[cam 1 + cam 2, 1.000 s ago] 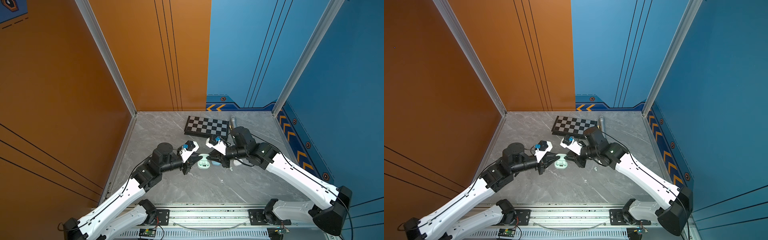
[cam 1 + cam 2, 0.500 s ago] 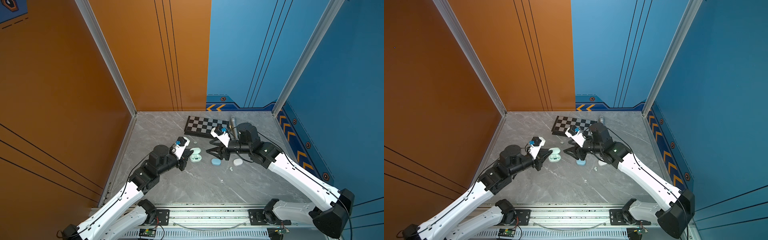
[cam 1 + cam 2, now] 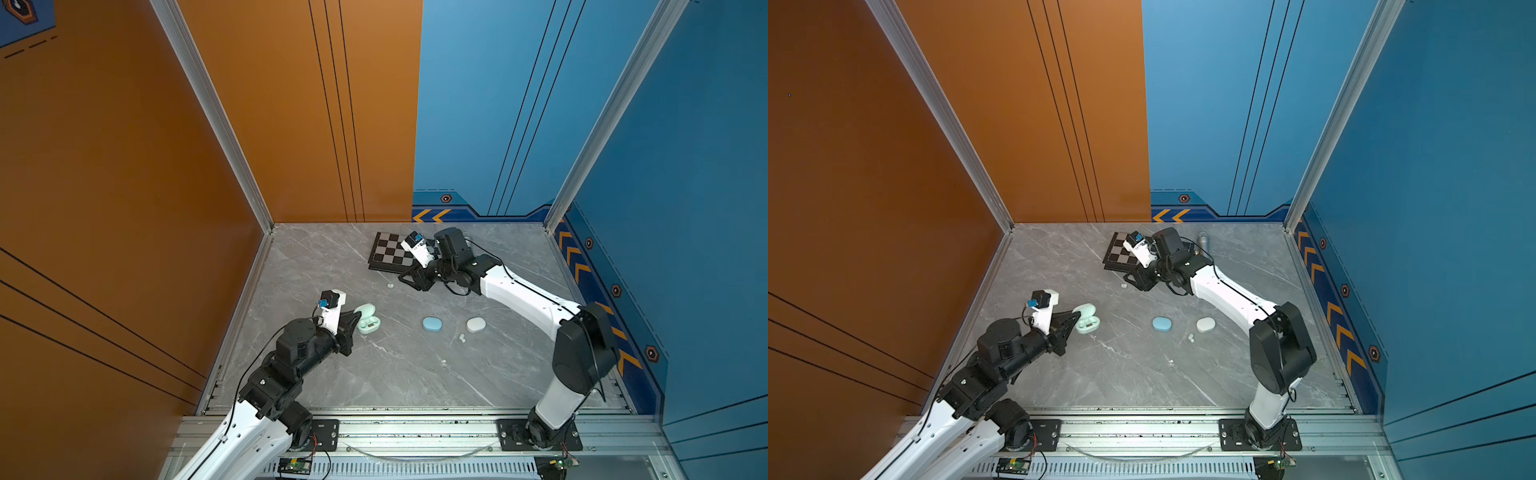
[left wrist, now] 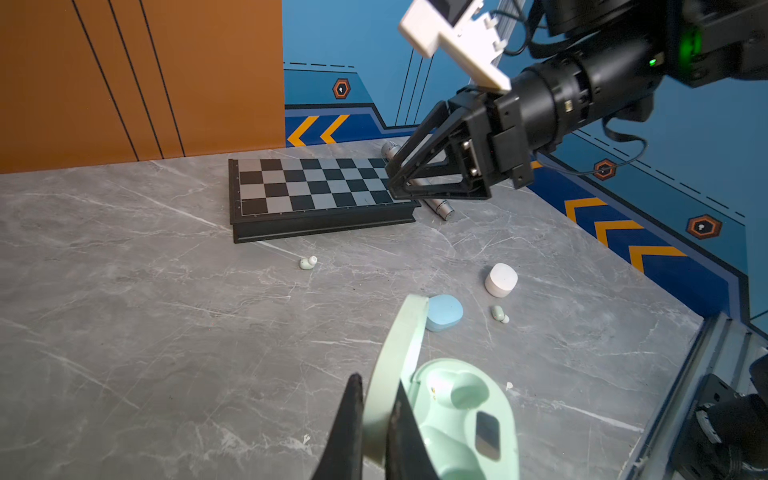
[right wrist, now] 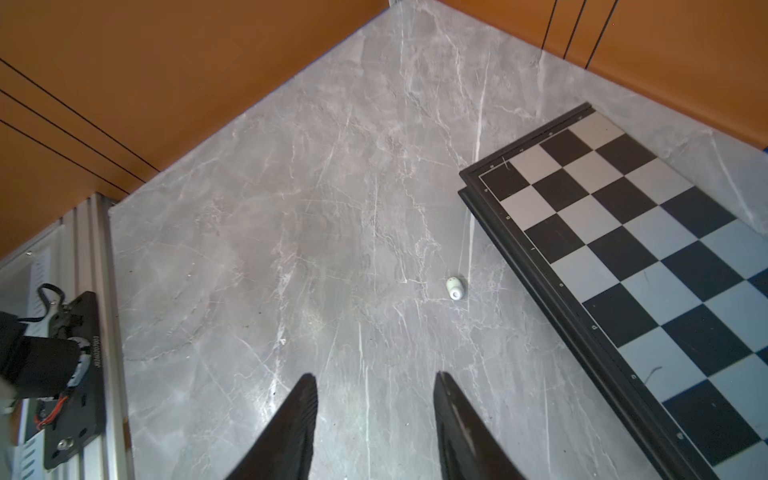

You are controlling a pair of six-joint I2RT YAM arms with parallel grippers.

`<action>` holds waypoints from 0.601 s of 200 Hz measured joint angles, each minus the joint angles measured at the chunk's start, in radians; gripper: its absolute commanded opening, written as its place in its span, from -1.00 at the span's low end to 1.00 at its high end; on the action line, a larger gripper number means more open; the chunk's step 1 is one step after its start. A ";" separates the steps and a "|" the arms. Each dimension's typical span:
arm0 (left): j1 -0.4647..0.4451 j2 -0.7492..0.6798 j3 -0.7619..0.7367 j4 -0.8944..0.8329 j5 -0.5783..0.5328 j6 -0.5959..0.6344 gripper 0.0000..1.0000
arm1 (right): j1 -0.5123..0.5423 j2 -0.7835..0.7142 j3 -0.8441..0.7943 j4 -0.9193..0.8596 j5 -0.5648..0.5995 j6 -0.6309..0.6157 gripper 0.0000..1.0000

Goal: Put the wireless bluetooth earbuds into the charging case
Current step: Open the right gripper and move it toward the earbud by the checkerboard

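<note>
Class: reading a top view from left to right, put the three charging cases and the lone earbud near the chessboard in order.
open mint case → lone earbud → blue case → white case

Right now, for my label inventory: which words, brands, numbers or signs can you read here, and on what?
No word or number reads clearly.
White print on the black bracket by the rail: too blurred.
Marks along the rim of the chessboard: too small.
Signs without text: orange chevrons and hexagon badges on the blue wall.
</note>
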State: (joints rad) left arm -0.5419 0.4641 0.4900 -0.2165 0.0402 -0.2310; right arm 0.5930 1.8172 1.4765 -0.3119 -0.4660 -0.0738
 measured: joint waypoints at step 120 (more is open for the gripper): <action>0.005 -0.057 -0.018 -0.047 -0.090 -0.048 -1.00 | 0.076 0.491 0.420 -0.177 0.190 -0.189 0.17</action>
State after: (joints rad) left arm -0.5369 0.4068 0.4725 -0.2634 -0.0498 -0.2787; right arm 0.6689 2.3085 1.8965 -0.4892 -0.2760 -0.2626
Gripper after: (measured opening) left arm 0.095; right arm 0.581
